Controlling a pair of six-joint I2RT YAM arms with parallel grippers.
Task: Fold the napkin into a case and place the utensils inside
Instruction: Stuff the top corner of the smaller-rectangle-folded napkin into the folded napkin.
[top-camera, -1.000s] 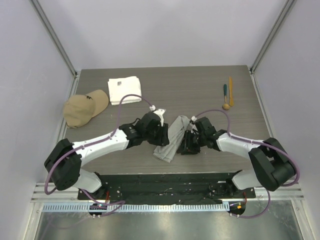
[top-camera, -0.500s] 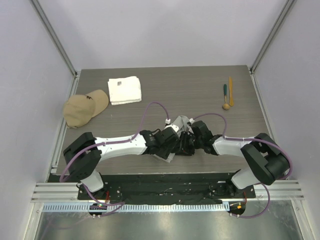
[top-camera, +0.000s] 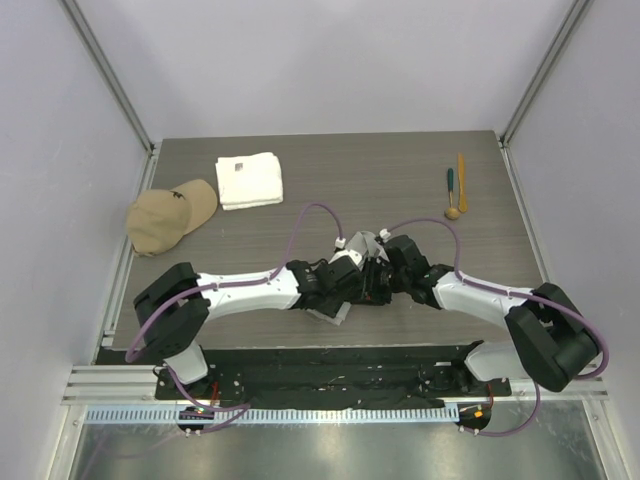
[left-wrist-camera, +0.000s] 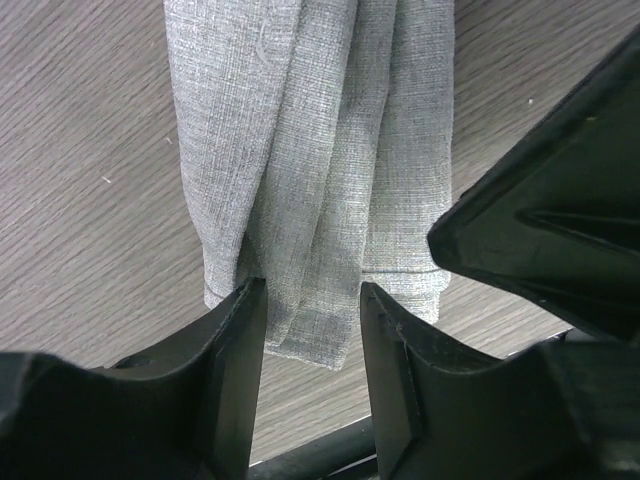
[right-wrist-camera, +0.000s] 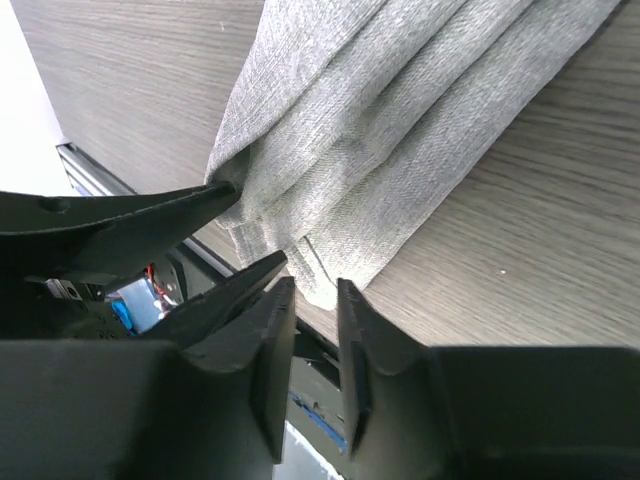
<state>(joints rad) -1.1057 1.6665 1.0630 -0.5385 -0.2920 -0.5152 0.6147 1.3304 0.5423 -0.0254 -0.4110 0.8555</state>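
Grey woven cloth: the napkin (left-wrist-camera: 310, 150), gathered lengthwise into a narrow strip of overlapping pleats, lies flat on the wood-grain surface (left-wrist-camera: 80, 200) toward its near edge, between the two arms. The left claw (left-wrist-camera: 312, 290) stands about half open, one finger on either side of the middle pleat at the strip's near end, clamping nothing. The right claw (right-wrist-camera: 315, 283) has its jaws drawn almost together, with only a thin slot between them. Its tips meet the same near end from the other side, and whether they nip a layer of cloth is not clear from the wrist view. The utensils (top-camera: 455, 192) lie together at the far right of the surface, well apart from the napkin.

Handling, as judged: the cloth is light, thin and limp, with no stiffness of its own. Its layers are free to slide on one another, so a pinch on the top pleat alone would likely pull the folds open. The sounder hold is across the full stack at an end, one claw to each corner, with the tips pressed down to the surface to catch the bottom layer.
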